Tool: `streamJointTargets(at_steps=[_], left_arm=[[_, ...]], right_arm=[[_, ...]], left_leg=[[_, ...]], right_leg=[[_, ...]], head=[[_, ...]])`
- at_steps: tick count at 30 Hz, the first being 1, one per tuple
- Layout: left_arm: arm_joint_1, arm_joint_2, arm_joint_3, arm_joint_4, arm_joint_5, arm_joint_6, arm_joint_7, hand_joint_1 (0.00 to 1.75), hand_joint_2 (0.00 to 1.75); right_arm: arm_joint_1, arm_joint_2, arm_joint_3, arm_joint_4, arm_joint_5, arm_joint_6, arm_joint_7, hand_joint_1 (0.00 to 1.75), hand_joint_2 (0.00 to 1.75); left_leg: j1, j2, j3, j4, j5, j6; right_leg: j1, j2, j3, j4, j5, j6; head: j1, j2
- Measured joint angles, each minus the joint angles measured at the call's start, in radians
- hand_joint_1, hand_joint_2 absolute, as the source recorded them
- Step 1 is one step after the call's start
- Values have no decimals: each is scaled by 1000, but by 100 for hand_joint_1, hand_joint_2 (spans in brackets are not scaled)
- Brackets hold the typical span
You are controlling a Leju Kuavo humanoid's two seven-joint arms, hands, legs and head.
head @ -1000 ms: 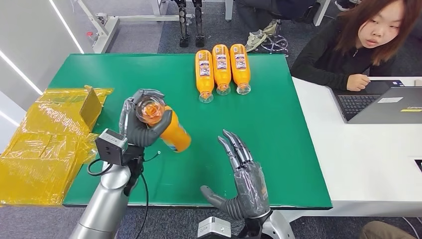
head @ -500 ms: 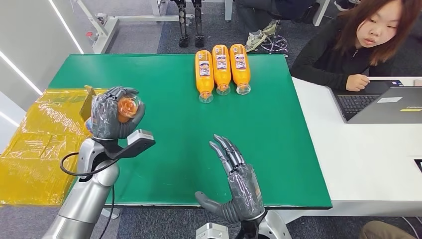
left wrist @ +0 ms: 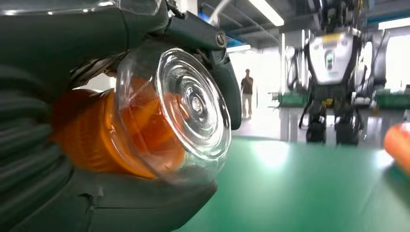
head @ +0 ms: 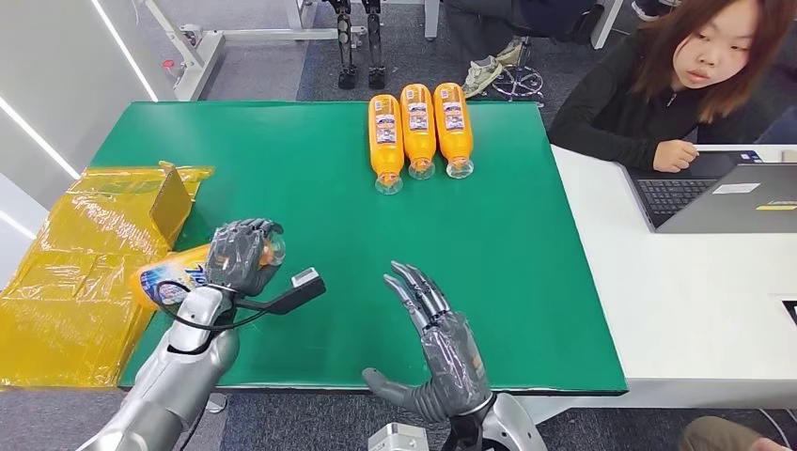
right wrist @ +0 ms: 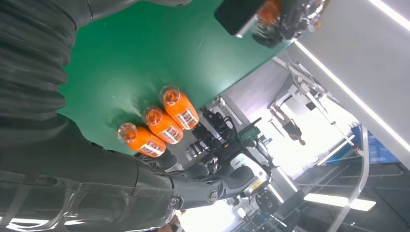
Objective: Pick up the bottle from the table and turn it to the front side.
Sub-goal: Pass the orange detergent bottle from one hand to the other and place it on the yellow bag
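Right hand (head: pixel 442 362): nearest, raised over the green table's (head: pixel 310 169) front edge, fingers spread, holding nothing. Left hand (head: pixel 242 256): at the table's left front, fingers wrapped round an orange bottle (head: pixel 174 279); the bottle lies sideways, label upward, clear cap end in the grip. Yellow-taped cardboard (head: pixel 66 272): over the table's left side. Three orange bottles (head: pixel 418 127): lying side by side at the far edge. Person (head: pixel 691 75): seated far right at a laptop (head: pixel 724 193).
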Motion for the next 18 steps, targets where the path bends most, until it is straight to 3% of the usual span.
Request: streamJointTargets(at_steps=[3,4,7,8,18], left_arm=[[-3,4,-5,47,-10,6,2,128,175],[-4,5,-6,59,-12,8,4,112,175],[-12,10,-14,93,-31,5,21,21,175],[-14,12,-17,104,-40,3,31,6,175],[-15,28,-31,167,-80,-3,89,1,175]], right_arm=[[0,-6,2,4,-3,0,-2,0,175],[0,-8,2,6,-3,0,-3,0,175],[0,-12,5,9,-3,-1,-3,0,175],[0,-13,5,9,-3,-1,-3,0,175],[2,-32,6,18,-4,-8,-6,0,175]], left_leg=[[0,0,0,0,0,0],[0,0,0,0,0,0],[0,0,0,0,0,0],[0,0,0,0,0,0],[0,1,0,0,0,0]], right_leg=[[0,0,0,0,0,0],[0,0,0,0,0,0],[0,0,0,0,0,0],[0,0,0,0,0,0],[0,1,0,0,0,0]], head=[[0,0],[0,0],[0,0],[0,0],[0,0]])
